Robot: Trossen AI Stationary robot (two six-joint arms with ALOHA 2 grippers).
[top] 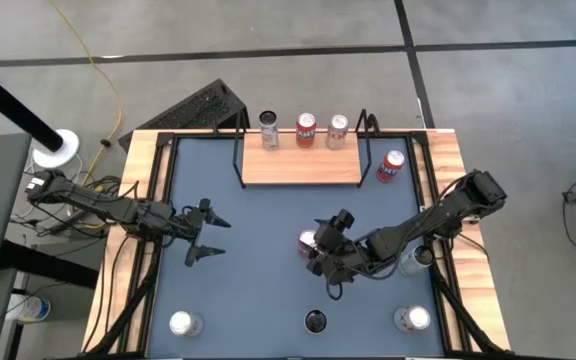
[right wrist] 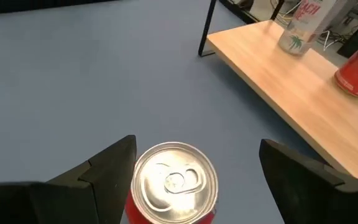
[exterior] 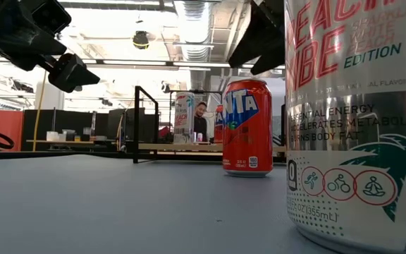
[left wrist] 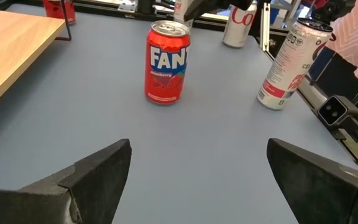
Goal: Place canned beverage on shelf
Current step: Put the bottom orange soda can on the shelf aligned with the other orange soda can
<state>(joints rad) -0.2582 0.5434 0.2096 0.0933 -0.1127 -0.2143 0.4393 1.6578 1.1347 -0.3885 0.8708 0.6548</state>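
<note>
A red Fanta can stands upright on the blue tabletop, mid-table. My right gripper hovers just above and behind it, open, one finger on either side of the can's silver top, touching nothing. From the low view the gripper is above the can. The shelf, a light-wood board on a black wire frame, stands at the far middle with three cans along its far edge. My left gripper waits open at the table's left, pointing at the Fanta can.
A red can stands right of the shelf, and a tall silver can sits under my right arm. Three more cans line the near edge. Bare tabletop lies between the Fanta can and the shelf.
</note>
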